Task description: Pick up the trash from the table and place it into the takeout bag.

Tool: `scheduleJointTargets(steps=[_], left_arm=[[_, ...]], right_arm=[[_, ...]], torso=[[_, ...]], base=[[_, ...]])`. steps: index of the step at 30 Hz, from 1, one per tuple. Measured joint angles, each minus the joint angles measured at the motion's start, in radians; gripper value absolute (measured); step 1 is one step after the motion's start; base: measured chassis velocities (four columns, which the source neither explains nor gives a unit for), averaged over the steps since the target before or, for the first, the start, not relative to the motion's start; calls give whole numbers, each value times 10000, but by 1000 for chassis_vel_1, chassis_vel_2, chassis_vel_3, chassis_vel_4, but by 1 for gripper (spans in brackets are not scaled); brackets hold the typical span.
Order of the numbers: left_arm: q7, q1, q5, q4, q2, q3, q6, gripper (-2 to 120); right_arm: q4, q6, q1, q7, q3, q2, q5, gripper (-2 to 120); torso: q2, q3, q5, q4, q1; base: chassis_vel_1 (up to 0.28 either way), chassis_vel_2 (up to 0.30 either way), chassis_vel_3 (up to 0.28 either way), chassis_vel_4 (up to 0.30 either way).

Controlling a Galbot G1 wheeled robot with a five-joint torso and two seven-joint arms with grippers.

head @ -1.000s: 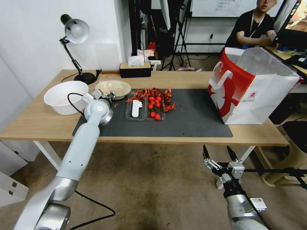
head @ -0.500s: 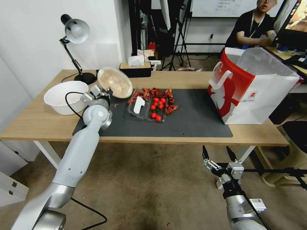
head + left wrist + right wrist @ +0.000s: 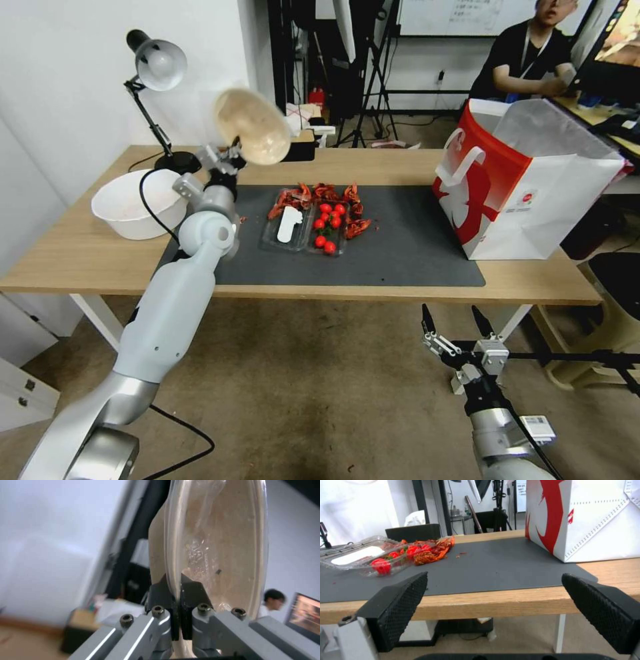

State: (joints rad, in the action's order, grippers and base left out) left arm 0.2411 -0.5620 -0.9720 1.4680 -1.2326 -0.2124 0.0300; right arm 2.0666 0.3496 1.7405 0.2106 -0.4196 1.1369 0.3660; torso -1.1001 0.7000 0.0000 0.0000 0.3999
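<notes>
The left claw (image 3: pixel 230 155) pinches the rim of the shallow beige bowl (image 3: pixel 253 127), holding it tilted on edge in the air above the dark grey mat (image 3: pixel 400 247), well apart from the takeout bag (image 3: pixel 527 180). The right claw (image 3: pixel 457 323) hangs spread below the surface (image 3: pixel 80 253) edge, near the mat's front.

The beige bowl (image 3: pixel 252 135) is off the table (image 3: pixel 73 253), tipped on edge above the far left of the grey mat (image 3: pixel 407 257), its rim pinched by the left gripper (image 3: pixel 173 585). A clear tray (image 3: pixel 301 230) lies on the mat's middle, holding 1 white piece, red tomatoes (image 3: pixel 327 223) and red crayfish shells (image 3: pixel 320 195) that spill past its far side. The bag (image 3: pixel 527 180), white with a red front, stands upright and open at the mat's right end
</notes>
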Motion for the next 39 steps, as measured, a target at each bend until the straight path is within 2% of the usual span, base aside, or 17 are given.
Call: scheduleJointTargets(steps=[1, 2, 3, 5, 6, 9, 11, 14, 15, 18, 19, 20, 21, 23, 29, 32, 39], left_arm=[[-407, 129, 254, 12, 0, 145, 155, 0], [-407, 129, 254, 12, 0, 145, 155, 0], [-712, 276, 427, 44, 1, 314, 258, 0], [-1281, 986, 1175, 135, -52, 1097, 433, 0], [-1281, 986, 1175, 135, -52, 1097, 433, 0], [-1336, 2314, 1791, -33, -410, 2557, 445, 0], [-1305, 2619, 1797, -140, -536, 2902, 440, 0], [-1055, 3940, 1617, -634, -1329, 4097, 249, 0], [-1055, 3940, 1617, -634, -1329, 4097, 249, 0], [-818, 4535, 1363, -1008, -2096, 4510, 130, 0], [-704, 4801, 1245, -1252, -2557, 4643, 67, 0], [-704, 4801, 1245, -1252, -2557, 4643, 67, 0], [-613, 5087, 1248, -1628, -3107, 4745, 29, 0], [-534, 5394, 1284, -2049, -3670, 4866, 33, 0], [-695, 5755, 1192, -2297, -3836, 5614, 80, 0], [-1374, 5734, 1178, -2475, -3814, 6033, 206, 0], [-2085, 5548, 1159, -2480, -3791, 6464, 563, 0]], right_arm=[[0, 2, 0, -1, -1, 1, -2, 100], [0, 2, 0, -1, -1, 1, -2, 100], [0, 4, 3, -2, -2, 6, -10, 100], [25, 4, 28, -4, -10, 25, -46, 100], [25, 4, 28, -4, -10, 25, -46, 100], [86, 1, 73, -4, -49, 58, -102, 100], [95, -4, 77, -4, -58, 67, -114, 100], [122, -17, 96, -3, -85, 142, -160, 100], [122, -17, 96, -3, -85, 142, -160, 100], [118, -23, 110, -4, -87, 202, -183, 100], [116, -24, 117, -4, -96, 218, -190, 100], [116, -24, 117, -4, -96, 218, -190, 100], [114, -26, 135, -3, -138, 226, -191, 100], [106, -28, 141, -3, -177, 227, -191, 100], [107, -37, 187, -3, -183, 290, -255, 100], [81, -19, 200, -7, -174, 288, -263, 100], [83, -20, 176, -10, -161, 270, -266, 100]], torso=[[0, 0, 0, 0, 0], [0, 0, 0, 0, 0], [0, 0, -1, 1, 0], [0, 0, 1, 1, 0], [0, 0, 1, 1, 0], [0, 0, 3, -3, 0], [0, 0, 4, -3, 0], [1, 1, 4, 0, 1], [1, 1, 4, 0, 1], [1, 1, 3, -2, 1], [1, 1, 4, -3, 1], [1, 1, 4, -3, 1], [1, 1, 4, 0, 0], [1, 1, 2, -6, 1], [1, 1, 2, 0, 1], [1, 1, 0, 1, 1], [1, 1, 0, 1, 0]], base=[[0, 0, 0, 0], [0, 0, 0, 0], [0, 0, 0, 0], [0, 0, 0, 0], [0, 0, 0, 0], [0, 0, 0, 0], [0, 0, 0, 0], [0, 0, 0, 0], [0, 0, 0, 0], [0, 0, 0, 0], [0, 0, 0, 0], [0, 0, 0, 0], [0, 0, 0, 0], [0, 0, 0, 0], [0, 0, 0, 0], [0, 0, 0, 0], [0, 0, 0, 0]])
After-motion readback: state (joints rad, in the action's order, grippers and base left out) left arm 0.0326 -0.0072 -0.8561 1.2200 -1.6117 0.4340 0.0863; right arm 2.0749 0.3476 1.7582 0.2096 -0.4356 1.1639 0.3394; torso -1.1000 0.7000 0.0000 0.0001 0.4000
